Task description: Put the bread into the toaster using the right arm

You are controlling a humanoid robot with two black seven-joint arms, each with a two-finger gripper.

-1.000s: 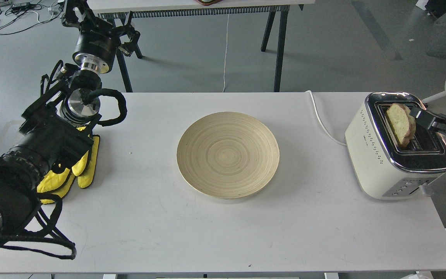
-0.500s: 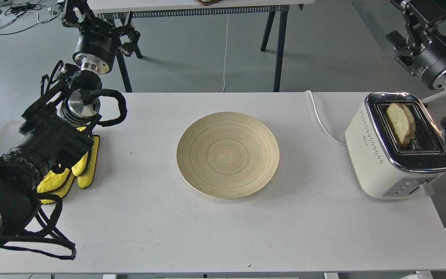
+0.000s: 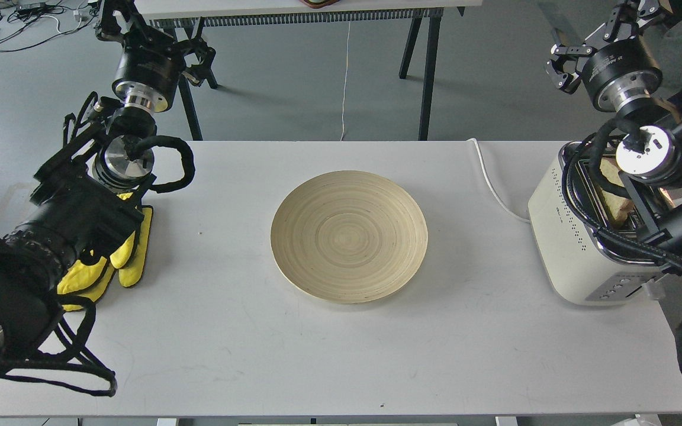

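The slice of bread (image 3: 614, 205) stands in a slot of the cream and chrome toaster (image 3: 560, 236) at the table's right end, partly hidden by my right arm. My right gripper (image 3: 604, 26) is raised high above and behind the toaster, well clear of the bread; its fingers look spread and it holds nothing. My left gripper (image 3: 151, 29) is raised at the far left, beyond the table's back edge, fingers spread and empty.
A bare round wooden plate (image 3: 293, 207) lies at the middle of the white table (image 3: 228, 355). A yellow cloth (image 3: 131, 254) lies at the left under my left arm. The toaster's white cable (image 3: 495, 189) runs off the back edge.
My right gripper has left the bread in the toaster slot, risen and swung up behind the toaster; the arm now covers part of the toaster. The left arm has not moved.
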